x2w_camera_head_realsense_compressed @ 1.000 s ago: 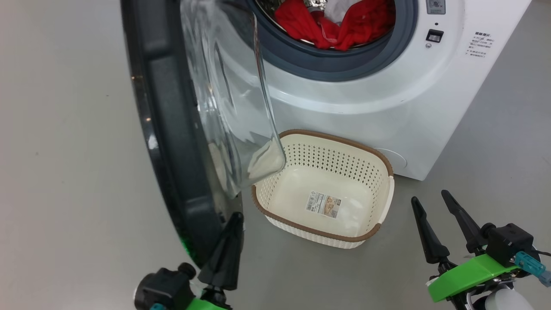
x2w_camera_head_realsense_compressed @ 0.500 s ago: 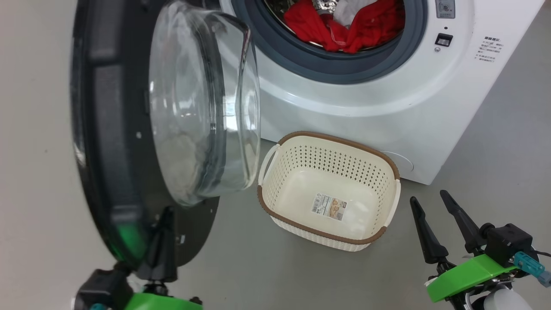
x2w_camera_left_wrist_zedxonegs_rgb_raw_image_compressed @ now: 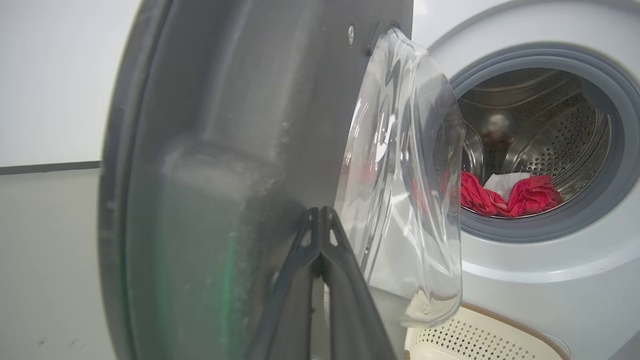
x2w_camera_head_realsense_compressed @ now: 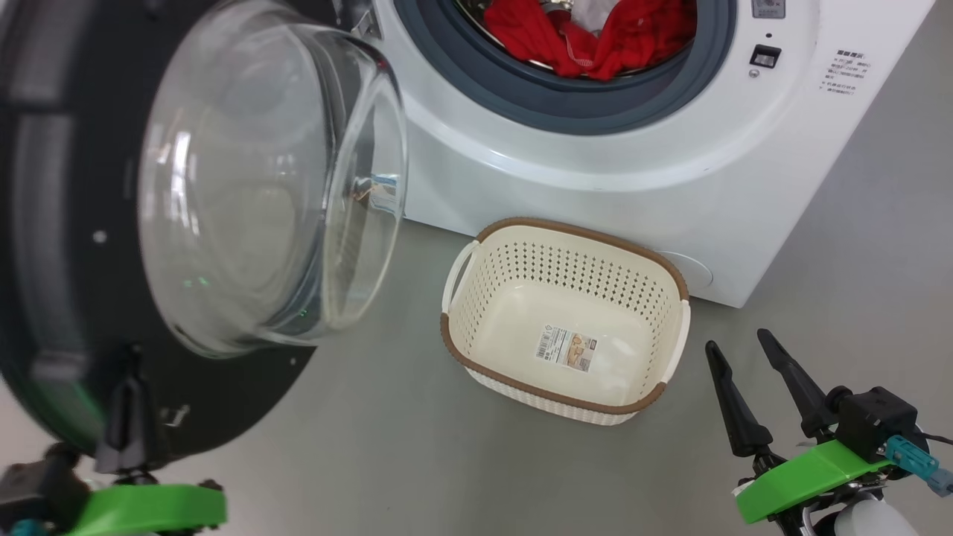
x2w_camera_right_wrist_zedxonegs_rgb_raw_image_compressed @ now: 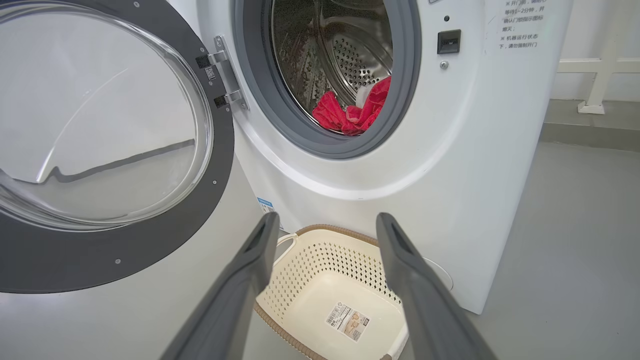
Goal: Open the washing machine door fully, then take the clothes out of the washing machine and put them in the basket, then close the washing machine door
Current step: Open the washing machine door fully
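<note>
L tool (x2w_camera_left_wrist_zedxonegs_rgb_raw_image_compressed: pixel 320 215): closed together, nothing between, tips against lower inner face of the washing machine door (x2w_camera_head_realsense_compressed: pixel 52 246). Door stands wide open, L of the washing machine (x2w_camera_head_realsense_compressed: pixel 595 186), glass bowl (x2w_camera_head_realsense_compressed: pixel 246 186) facing out. The clothes (x2w_camera_head_realsense_compressed: pixel 595 37), red w/ white, lie in drum (x2w_camera_right_wrist_zedxonegs_rgb_raw_image_compressed: pixel 350 50). The basket (x2w_camera_head_realsense_compressed: pixel 573 229) on floor (x2w_camera_head_realsense_compressed: pixel 372 447) just in front of machine. R tool (x2w_camera_head_realsense_compressed: pixel 737 341): spread apart, near basket's R side, not touching.

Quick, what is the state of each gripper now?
Left gripper: closed, fingers together at the washing machine door, gripping nothing.
Right gripper: open, empty.
</note>
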### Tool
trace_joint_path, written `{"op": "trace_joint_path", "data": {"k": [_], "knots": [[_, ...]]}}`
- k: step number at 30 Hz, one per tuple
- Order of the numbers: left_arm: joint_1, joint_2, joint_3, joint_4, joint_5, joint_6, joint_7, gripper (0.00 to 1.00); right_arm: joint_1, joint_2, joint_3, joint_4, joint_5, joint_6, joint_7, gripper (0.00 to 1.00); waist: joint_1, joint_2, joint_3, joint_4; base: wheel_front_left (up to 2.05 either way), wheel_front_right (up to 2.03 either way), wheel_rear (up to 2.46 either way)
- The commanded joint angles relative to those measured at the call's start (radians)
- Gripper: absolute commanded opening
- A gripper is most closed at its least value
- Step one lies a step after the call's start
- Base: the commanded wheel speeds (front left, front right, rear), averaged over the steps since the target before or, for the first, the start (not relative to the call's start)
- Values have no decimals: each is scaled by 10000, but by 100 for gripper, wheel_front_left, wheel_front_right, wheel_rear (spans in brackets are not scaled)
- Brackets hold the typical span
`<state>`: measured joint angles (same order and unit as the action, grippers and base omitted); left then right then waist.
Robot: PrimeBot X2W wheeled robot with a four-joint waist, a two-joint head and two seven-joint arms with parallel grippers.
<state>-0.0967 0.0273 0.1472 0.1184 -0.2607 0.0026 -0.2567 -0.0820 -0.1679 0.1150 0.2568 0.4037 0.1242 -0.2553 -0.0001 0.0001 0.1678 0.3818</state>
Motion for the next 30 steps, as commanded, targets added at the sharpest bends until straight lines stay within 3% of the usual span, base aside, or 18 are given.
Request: {"op": "trace_joint_path", "data": {"k": [1,16,30], "knots": [[-463,270,860,-13,143,-24,-51,0,-218,-101,259,-267,7,65,-65,100,1,-1,87,-44,0,0,0],[-2402,1151,3558,1950,916,-760,-51,0,-563,-418,244,-334,-25,65,-65,100,1,-1,703,-317,0,0,0],[-3795,1821,4626,3614,1454,-1096,-51,0,-956,-582,140,-487,-122,65,-65,100,1,-1,1496,-547,0,0,0]]}}
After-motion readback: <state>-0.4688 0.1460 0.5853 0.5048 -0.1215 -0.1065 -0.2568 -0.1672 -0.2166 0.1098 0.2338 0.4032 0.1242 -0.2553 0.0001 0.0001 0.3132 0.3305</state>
